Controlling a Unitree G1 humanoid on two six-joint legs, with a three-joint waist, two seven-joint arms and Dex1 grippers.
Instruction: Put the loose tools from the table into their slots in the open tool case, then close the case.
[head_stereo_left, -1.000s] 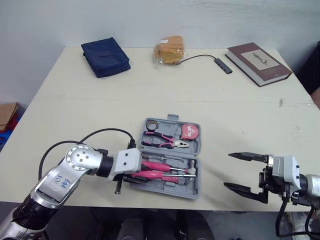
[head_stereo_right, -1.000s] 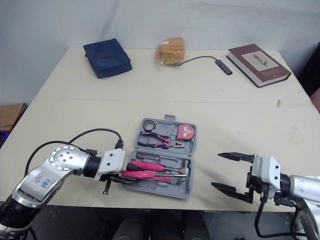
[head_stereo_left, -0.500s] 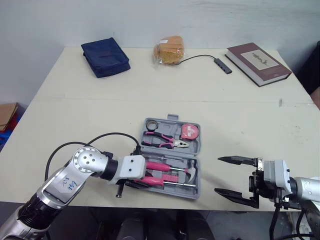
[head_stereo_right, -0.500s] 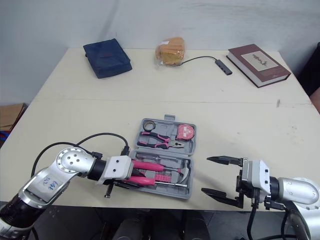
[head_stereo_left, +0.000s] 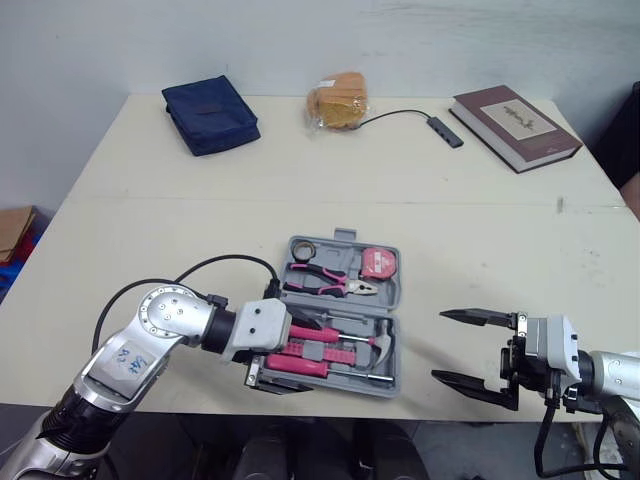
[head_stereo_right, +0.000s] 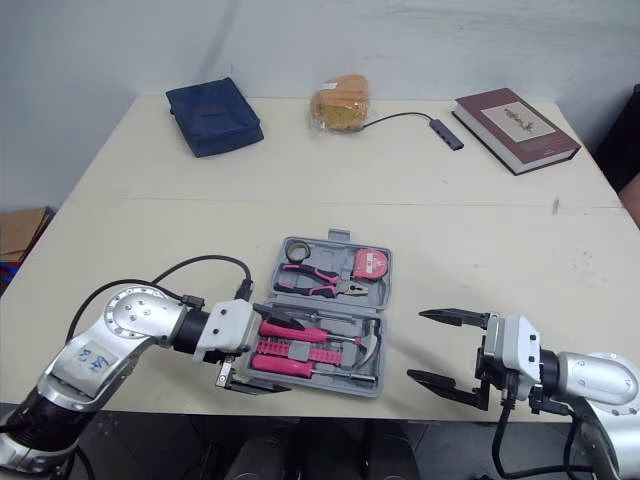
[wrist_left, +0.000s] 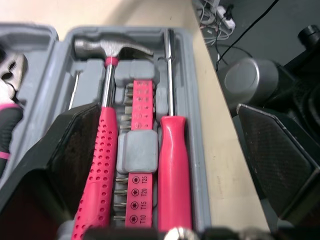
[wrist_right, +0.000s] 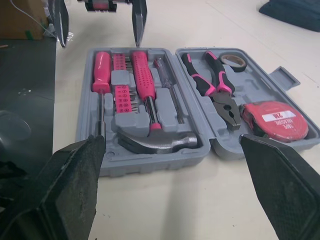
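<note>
Sitting open at the front edge of the bench (head_stereo_left: 300, 180), the tool case (head_stereo_left: 390, 372) has hammer (wrist_left: 107, 47) and screwdriver (wrist_left: 175, 170) slotted in, with the left pincer (wrist_left: 167, 115) spread wide around their handles, gripping nothing. Right pincer (head_stereo_left: 440, 346) gapes empty beside the case, not touching it

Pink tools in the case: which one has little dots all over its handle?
The hammer: its pink handle is dotted. The screwdriver handle is smooth, and the pliers have pink-and-black grips.

Grey tool case (head_stereo_left: 390, 300) open, tools slotted
</note>
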